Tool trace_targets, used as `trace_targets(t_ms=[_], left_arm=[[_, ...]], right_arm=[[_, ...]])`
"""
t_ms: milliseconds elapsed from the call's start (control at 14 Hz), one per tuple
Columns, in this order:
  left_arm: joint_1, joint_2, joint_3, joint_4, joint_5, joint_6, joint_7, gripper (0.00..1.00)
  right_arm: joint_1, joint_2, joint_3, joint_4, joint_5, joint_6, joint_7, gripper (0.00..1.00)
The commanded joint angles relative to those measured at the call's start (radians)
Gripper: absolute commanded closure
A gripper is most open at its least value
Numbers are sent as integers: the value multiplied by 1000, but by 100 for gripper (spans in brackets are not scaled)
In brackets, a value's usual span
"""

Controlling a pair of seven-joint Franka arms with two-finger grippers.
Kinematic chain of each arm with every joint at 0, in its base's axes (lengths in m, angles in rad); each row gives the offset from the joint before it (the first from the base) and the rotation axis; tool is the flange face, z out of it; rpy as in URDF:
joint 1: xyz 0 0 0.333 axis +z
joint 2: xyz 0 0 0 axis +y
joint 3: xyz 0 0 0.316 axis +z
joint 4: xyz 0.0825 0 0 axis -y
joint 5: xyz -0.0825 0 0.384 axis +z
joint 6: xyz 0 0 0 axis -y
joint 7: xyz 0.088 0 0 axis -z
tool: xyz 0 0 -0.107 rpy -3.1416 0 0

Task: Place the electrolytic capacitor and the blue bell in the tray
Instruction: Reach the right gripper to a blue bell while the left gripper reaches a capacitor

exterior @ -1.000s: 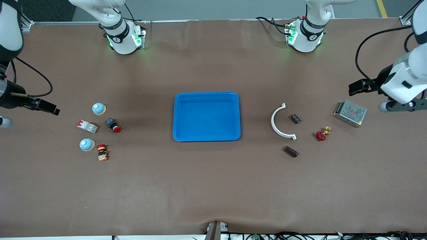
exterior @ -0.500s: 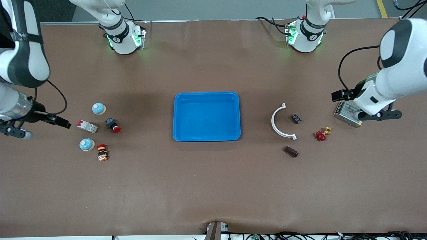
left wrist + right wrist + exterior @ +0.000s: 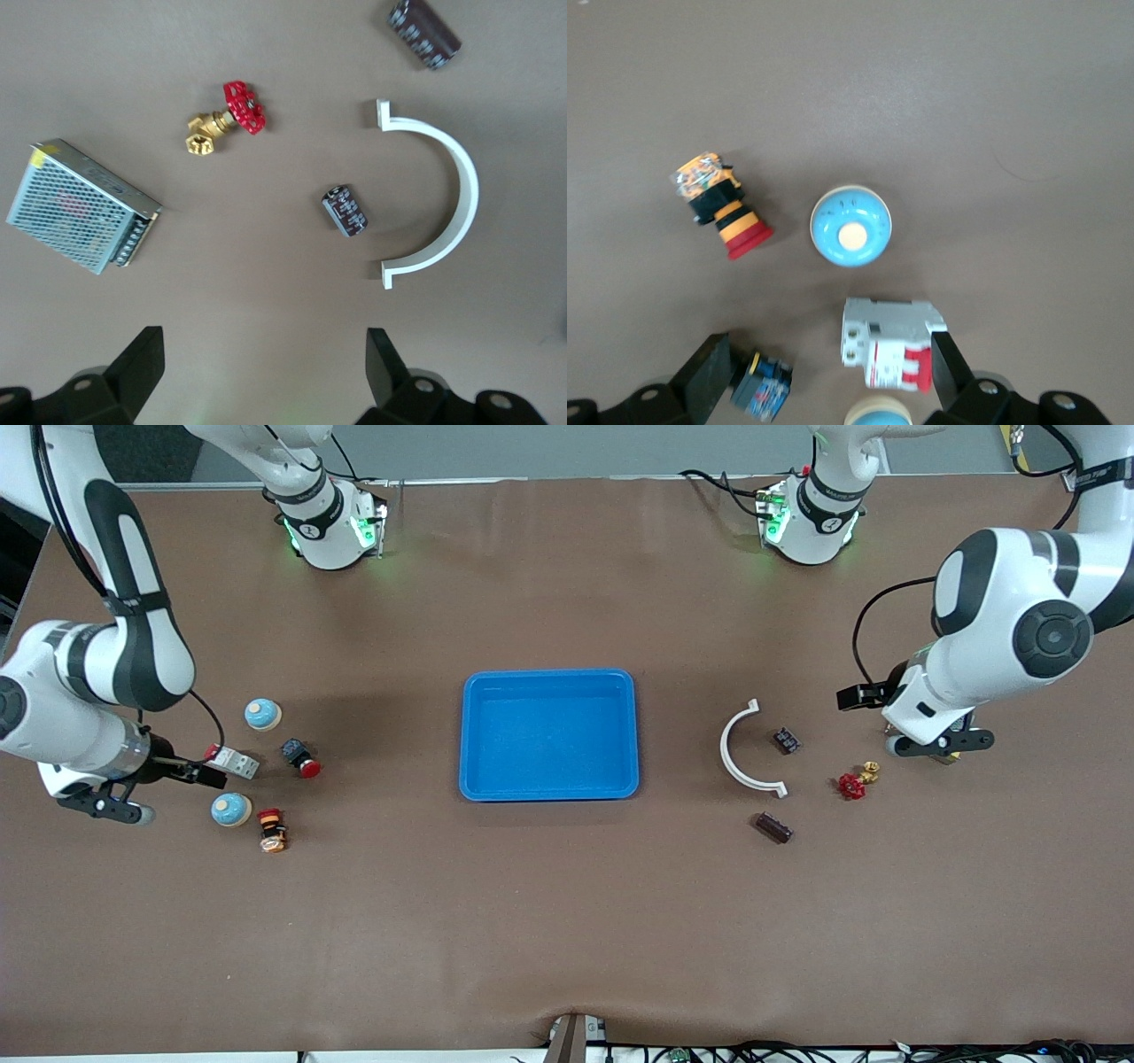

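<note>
The bright-blue tray (image 3: 549, 682) lies at the table's middle, nothing in it. Two blue bells (image 3: 263, 714) (image 3: 231, 810) sit toward the right arm's end. My right gripper (image 3: 102, 804) is open above the table beside them; in the right wrist view (image 3: 830, 376) one bell (image 3: 851, 227) lies ahead of its fingers and the second bell (image 3: 877, 412) shows between them. Two dark cylindrical capacitors (image 3: 786, 740) (image 3: 773, 827) lie toward the left arm's end. My left gripper (image 3: 941, 741) is open over the power supply; in the left wrist view (image 3: 263, 372) both capacitors (image 3: 345, 210) (image 3: 424, 33) lie apart from it.
A white-and-red circuit breaker (image 3: 232, 760) (image 3: 886, 354), a black push button with a red cap (image 3: 301, 757) and a red-and-yellow stop button (image 3: 272, 829) (image 3: 722, 206) crowd the bells. A white curved bracket (image 3: 749, 748) (image 3: 443, 195), a red-handled brass valve (image 3: 852, 784) (image 3: 235, 115) and a mesh power supply (image 3: 84, 205) lie by the capacitors.
Both arms have swung in from the table's ends. The right gripper now hangs by the bells and the left gripper over the power supply. Nothing on the table has moved.
</note>
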Motion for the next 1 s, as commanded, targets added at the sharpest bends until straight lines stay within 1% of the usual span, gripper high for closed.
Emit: trace_targets(t_ms=[0, 143, 286, 429, 571, 714, 786, 929], left_arm=[[2, -32, -8, -89, -24, 62, -11, 0], [6, -35, -23, -114, -24, 60, -35, 0], [5, -8, -24, -114, -24, 66, -39, 0], [2, 0, -25, -112, -24, 69, -45, 0], [2, 5, -29, -126, -26, 76, -84, 0], [3, 17, -29, -134, -63, 111, -117, 0], [5, 34, -29, -145, -86, 143, -133, 0], [0, 72, -31, -166, -89, 227, -186, 0]], right_arm=[[-8, 57, 4, 5, -17, 66, -2, 0], [-15, 95, 4, 2, -16, 131, -6, 0], [-21, 119, 4, 3, -15, 166, -41, 0], [-35, 137, 6, 3, -15, 189, -46, 0], [-37, 161, 6, 2, -15, 240, -46, 0], [-38, 180, 6, 2, -15, 272, -46, 0], [-40, 191, 6, 3, -15, 278, -48, 0], [-43, 206, 6, 3, -15, 303, -48, 0]])
